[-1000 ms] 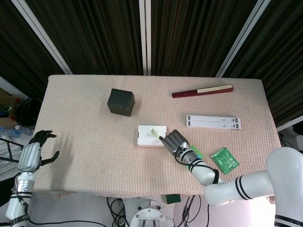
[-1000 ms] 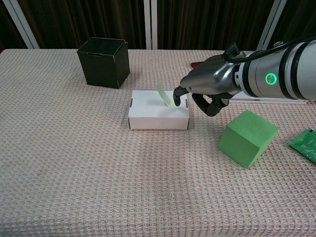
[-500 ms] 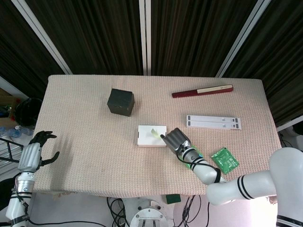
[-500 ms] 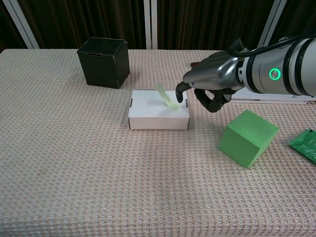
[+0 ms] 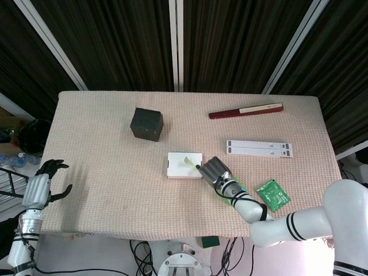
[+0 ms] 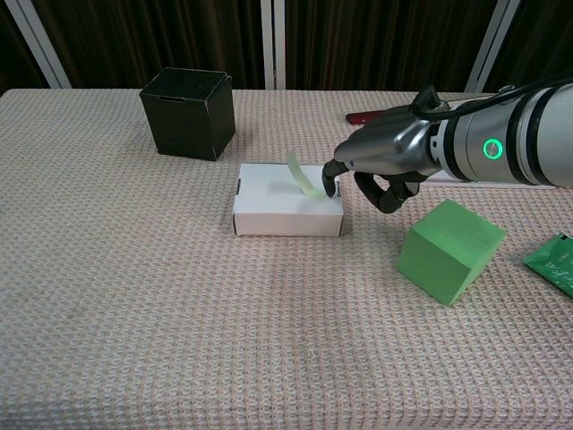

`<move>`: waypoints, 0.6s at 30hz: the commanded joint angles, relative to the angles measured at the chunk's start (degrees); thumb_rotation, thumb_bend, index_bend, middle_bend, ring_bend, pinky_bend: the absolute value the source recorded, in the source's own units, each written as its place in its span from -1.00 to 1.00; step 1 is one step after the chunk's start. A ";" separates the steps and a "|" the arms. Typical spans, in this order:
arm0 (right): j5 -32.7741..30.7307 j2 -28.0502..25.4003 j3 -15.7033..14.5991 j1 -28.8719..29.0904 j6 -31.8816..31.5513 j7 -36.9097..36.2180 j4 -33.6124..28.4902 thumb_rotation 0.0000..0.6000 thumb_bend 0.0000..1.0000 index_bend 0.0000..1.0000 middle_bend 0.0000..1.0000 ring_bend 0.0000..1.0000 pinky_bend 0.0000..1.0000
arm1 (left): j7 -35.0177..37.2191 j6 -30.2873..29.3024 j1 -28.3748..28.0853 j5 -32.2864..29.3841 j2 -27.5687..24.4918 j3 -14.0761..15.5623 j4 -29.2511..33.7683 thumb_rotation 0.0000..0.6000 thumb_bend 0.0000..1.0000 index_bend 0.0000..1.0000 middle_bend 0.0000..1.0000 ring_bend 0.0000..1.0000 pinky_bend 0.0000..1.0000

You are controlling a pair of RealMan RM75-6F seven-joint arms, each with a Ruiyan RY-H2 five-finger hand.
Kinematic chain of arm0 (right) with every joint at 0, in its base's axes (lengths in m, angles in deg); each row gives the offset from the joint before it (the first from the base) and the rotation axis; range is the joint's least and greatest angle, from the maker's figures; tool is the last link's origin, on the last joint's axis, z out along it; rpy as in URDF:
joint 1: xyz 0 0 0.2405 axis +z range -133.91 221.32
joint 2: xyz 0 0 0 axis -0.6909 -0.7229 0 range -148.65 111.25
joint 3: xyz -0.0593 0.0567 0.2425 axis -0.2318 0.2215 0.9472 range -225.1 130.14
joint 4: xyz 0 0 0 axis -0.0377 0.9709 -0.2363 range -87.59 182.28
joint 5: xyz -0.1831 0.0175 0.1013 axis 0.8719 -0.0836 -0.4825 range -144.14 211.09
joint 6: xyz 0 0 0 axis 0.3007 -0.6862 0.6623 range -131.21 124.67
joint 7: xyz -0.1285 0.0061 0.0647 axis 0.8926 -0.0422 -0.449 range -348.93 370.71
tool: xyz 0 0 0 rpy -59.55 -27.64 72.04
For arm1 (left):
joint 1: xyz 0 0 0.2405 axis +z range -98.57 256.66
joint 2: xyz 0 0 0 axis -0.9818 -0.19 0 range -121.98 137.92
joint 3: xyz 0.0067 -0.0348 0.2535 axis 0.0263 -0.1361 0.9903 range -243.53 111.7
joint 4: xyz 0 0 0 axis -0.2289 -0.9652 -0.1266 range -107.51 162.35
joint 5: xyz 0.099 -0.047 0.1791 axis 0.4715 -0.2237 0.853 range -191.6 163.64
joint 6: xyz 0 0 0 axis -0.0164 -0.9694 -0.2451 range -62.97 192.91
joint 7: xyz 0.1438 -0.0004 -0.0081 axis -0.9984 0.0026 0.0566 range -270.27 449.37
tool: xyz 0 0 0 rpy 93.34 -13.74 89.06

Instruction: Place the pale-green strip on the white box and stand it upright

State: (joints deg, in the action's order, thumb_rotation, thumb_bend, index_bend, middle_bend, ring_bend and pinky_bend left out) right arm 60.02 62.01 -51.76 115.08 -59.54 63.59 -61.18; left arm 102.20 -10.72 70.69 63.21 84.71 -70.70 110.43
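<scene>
- The strip (image 6: 303, 178) stands on top of the white box (image 6: 286, 211), near the box's right end, leaning and curved rather than fully upright; in the head view it shows as a small pale sliver (image 5: 187, 161) on the box (image 5: 179, 166).
- The box lies near the middle of the counter (image 6: 179, 313), a little toward the front edge.
- The right hand (image 6: 376, 161) is just right of the strip, one fingertip (image 6: 329, 186) pointing down at the box's right end by the strip's foot; the other fingers are curled under. Whether it touches the strip cannot be told; it holds nothing.
- Against half a second ago, the right hand has dropped slightly and the strip leans as it did.
- The left hand (image 5: 40, 187) hangs off the counter's left edge, fingers apart, unchanged.
- A green cube (image 6: 449, 250) sits just right of the right hand, toward the front.
- A black cube (image 6: 188, 112) stands toward the back left.
- A green packet (image 5: 273, 194) lies near the front right corner.
- White strips (image 5: 259, 149) lie to the right; a red-and-cream case (image 5: 246, 110) lies near the back edge.
- The counter has a beige woven cover; dark slatted panels stand behind.
</scene>
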 commanded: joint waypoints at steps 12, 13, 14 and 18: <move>1.45 0.62 -0.08 -0.44 0.21 -0.59 0.65 1.00 1.00 -0.54 1.00 0.91 0.58 | -0.11 -0.04 0.06 0.11 -0.20 -0.05 0.24 1.00 -0.50 -0.40 -0.66 -0.84 -0.60; 1.07 0.74 -0.15 -0.33 0.19 -0.39 0.74 1.00 1.00 -0.54 1.00 0.91 0.58 | -0.10 -0.06 0.08 0.11 -0.25 -0.07 0.26 1.00 -0.50 -0.40 -0.66 -0.84 -0.60; 0.80 0.77 -0.19 -0.25 0.15 -0.23 0.74 1.00 1.00 -0.54 1.00 0.91 0.58 | -0.07 -0.07 0.10 0.09 -0.30 -0.09 0.29 1.00 -0.49 -0.40 -0.66 -0.84 -0.60; 0.69 0.39 0.12 -0.24 -0.41 -0.37 0.24 1.00 1.00 -0.54 1.00 0.91 0.58 | -0.02 -0.03 0.10 0.07 -0.43 -0.13 0.33 1.00 -0.49 -0.40 -0.66 -0.84 -0.60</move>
State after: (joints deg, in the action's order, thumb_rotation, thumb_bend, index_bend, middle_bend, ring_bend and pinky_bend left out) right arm 60.68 62.47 -51.70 114.85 -59.90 63.28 -60.86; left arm 102.19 -10.75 70.79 63.28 84.28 -70.84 110.77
